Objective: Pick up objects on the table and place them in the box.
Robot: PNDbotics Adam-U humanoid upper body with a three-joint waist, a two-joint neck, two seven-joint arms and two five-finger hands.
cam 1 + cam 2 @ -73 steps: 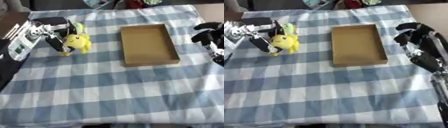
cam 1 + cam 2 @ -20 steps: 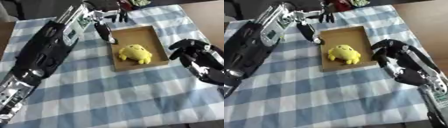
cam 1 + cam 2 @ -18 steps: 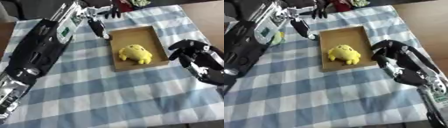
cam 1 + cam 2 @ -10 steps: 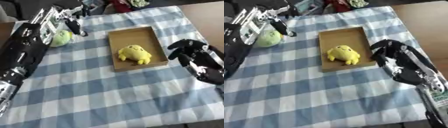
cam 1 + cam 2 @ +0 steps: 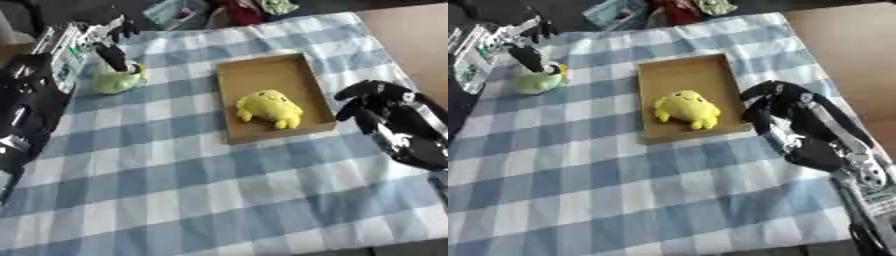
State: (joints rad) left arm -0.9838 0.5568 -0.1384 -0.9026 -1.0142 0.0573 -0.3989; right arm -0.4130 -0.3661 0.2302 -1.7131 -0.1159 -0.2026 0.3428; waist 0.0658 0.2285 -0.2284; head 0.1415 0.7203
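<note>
Left eye view
- Box: upper centre, on checked worktop.
- Yellow plush: inside box, lower half.
- Green toy: upper left.
- Left hand: fingers touching green toy; grip unclear.

Right eye view
- Right hand: right of box, fingers curled, empty.

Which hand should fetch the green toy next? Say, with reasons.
The left hand: its fingers are already right at the green toy at the cloth's far left. The right hand hangs to the right of the box, where the yellow toy already lies.
</note>
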